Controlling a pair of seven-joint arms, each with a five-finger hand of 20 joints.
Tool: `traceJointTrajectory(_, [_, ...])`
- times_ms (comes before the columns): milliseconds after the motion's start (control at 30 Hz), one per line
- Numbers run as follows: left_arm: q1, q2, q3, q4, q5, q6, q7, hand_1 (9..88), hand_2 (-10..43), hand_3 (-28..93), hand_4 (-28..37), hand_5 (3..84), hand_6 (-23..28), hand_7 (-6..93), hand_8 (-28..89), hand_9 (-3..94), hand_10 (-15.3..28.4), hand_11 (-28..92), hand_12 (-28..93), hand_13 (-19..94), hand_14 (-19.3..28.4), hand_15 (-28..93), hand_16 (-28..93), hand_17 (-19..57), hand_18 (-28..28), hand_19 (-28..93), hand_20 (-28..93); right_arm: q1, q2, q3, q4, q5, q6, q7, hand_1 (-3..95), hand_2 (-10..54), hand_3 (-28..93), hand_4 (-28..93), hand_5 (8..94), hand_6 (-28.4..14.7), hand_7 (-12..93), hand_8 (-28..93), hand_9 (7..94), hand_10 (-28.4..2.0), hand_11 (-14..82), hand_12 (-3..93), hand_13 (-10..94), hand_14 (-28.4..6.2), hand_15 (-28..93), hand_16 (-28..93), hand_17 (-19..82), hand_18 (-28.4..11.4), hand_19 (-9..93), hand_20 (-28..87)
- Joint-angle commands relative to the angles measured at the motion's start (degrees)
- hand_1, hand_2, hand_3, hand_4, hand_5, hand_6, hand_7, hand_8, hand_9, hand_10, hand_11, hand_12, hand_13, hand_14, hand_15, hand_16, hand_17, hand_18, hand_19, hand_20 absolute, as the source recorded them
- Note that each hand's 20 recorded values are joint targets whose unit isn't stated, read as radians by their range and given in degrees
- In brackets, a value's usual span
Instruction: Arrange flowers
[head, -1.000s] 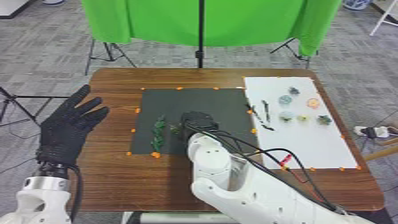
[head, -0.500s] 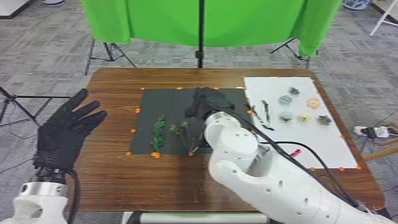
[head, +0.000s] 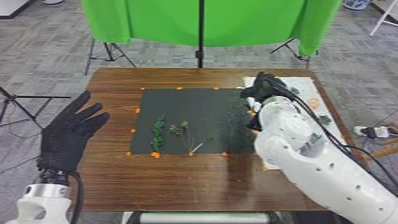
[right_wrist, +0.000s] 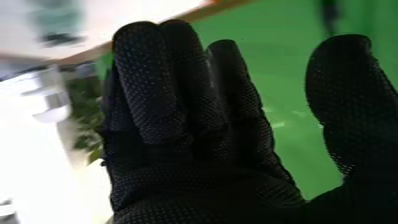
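The black mat (head: 209, 102) bears a leafy green stem (head: 159, 134) and, beside it, slender budded stems (head: 185, 132). The white sheet (head: 300, 85) to its right bears an orange flower (head: 313, 103) and a grey-green one (head: 325, 120). The robot's right hand (head: 263, 89), fingers straight and thumb apart, is over the border between mat and sheet. The left hand (head: 64, 137) is open at the table's (head: 115, 180) left side.

R hand (head: 258, 90) w/ fingers straight, thumb apart; green cloth (right_wrist: 277, 75) in bkgd, white sheet (right_wrist: 133, 11) nr table edge (right_wrist: 99, 54).
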Motion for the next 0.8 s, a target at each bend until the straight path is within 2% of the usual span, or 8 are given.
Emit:
traceJointTrajectory(33, [0.9,-0.63,0.65,0.14,-0.26,0.51,0.44,23.6,5.0,80,-24.4,34.8,7.1,12.7,-10,33.9,18.7,22,11,27,27.3,50,-7,-6.6,28.4,53,18,4.7,0.6,-7.4,7.8,-1.3,-5.7,3.4,31.5,-7.6,75,-24,55.7,-8.3,13,-11,63.3,-23.0,31.3,14.9,60,-19.4,68,9,23,-28.3,84,21])
traceJointTrajectory(67, [0.4,-1.06,0.58,0.22,0.04,0.15,-0.29,23.6,5.1,80,-24.4,34.8,7.1,12.8,-10,33.9,18.7,22,11,27,27.3,50,-7,-6.6,28.4,53,18,4.6,0.2,-7.4,8.4,-1.2,-6.9,3.7,31.4,-7.8,75,-25,55.1,-8.6,13,-11,62.9,-23.2,31.7,14.9,60,-19.5,69,9,23,-28.3,84,21])
traceJointTrajectory(133, [0.3,-1.18,0.61,0.15,0.14,0.13,-0.32,23.7,5.1,80,-24.5,34.8,7.1,12.8,-10,33.9,18.7,22,11,27,27.3,50,-7,-6.6,28.4,53,17,4.4,-0.6,-6.7,9.4,-0.1,-8.5,4.6,31.3,-8.1,75,-25,54.3,-9.2,13,-11,61.9,-23.6,32.7,15.0,59,-19.7,70,9,23,-28.3,84,20])
traceJointTrajectory(200, [0.4,-1.03,0.49,0.15,0.15,-0.26,-0.08,23.8,5.1,80,-24.6,34.7,7.1,12.8,-10,33.9,18.7,22,12,27,27.3,50,-7,-6.6,28.4,53,17,4.8,-0.8,-7.4,10.4,-0.5,-8.6,4.9,31.2,-8.3,75,-25,53.7,-10.0,13,-11,61.3,-23.9,33.2,15.0,59,-19.8,70,8,23,-28.4,85,20])
traceJointTrajectory(533, [1.2,-0.60,0.41,0.04,-0.54,0.50,0.65,23.8,5.1,80,-24.4,34.8,7.1,13.2,-10,34.0,18.7,22,11,27,27.4,50,-7,-6.6,28.4,53,17,6.8,-3.1,-11.2,14.6,1.4,-13.9,5.3,31.1,-9.3,74,-26,55.2,-11.6,12,-11,60.1,-24.6,36.6,15.2,57,-20.3,73,8,22,-28.4,85,21])
traceJointTrajectory(633, [1.3,-0.42,0.66,0.03,-0.71,0.62,1.05,23.7,5.0,80,-24.4,34.9,7.2,13.0,-10,34.0,18.7,22,11,27,27.4,50,-7,-6.7,28.4,53,17,9.3,-2.7,-16.4,16.6,1.1,-14.6,5.1,32.0,-9.4,74,-26,56.7,-11.1,13,-11,61.1,-23.8,38.4,15.5,59,-19.6,74,8,23,-28.4,86,22])
traceJointTrajectory(700, [0.8,-0.47,0.71,0.14,-0.50,0.42,0.55,23.8,5.0,80,-24.4,34.8,7.1,13.1,-10,34.0,18.7,22,11,27,27.4,50,-7,-6.7,28.4,53,17,9.9,-2.3,-18.8,17.2,0.1,-13.2,4.9,33.1,-9.5,74,-26,59.2,-10.6,14,-11,62.3,-22.9,40.6,15.9,60,-18.6,74,8,24,-28.4,87,22])
traceJointTrajectory(800, [1.0,-0.43,0.71,0.06,-0.69,0.70,0.90,23.8,5.1,80,-24.5,34.8,7.1,13.1,-10,34.0,18.7,22,11,27,27.4,50,-7,-6.6,28.4,54,17,10.3,-1.9,-20.8,17.7,-1.2,-11.9,4.1,40.2,-9.5,75,-28,68.4,-6.6,24,-12,68.7,-18.8,47.3,16.7,67,-14.8,74,9,28,-27.7,90,22])
